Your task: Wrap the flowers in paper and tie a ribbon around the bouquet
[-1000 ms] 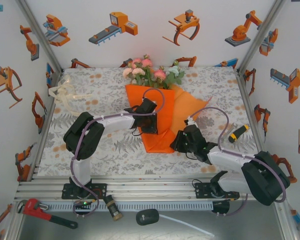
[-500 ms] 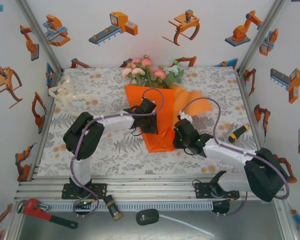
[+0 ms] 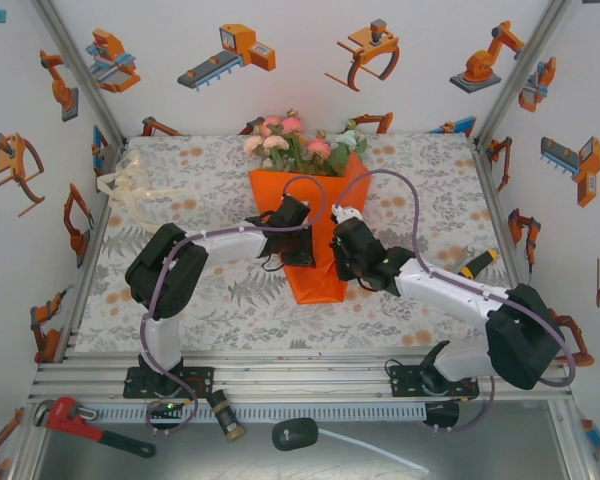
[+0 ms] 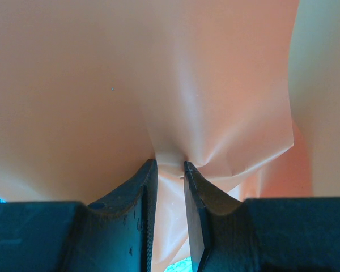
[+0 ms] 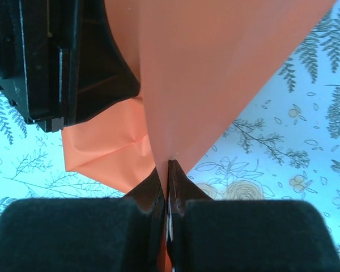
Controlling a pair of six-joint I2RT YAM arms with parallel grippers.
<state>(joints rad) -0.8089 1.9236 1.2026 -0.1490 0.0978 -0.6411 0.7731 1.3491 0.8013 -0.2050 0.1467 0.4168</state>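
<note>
Wrapping looks nearly done: your left jaws are still part open and your right jaws pinch the paper folded over the flowers; the ribbon lies unused on the desk.

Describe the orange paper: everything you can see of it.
The paper is a thin, plain bright orange sheet, folded into a creased cone. It lies on the floral tablecloth with its wide end far and its point toward the arms. The flowers stick out of the wide end. The left gripper rests part open on a puckered fold near its middle, and the right gripper is shut on its right flap's edge.
</note>
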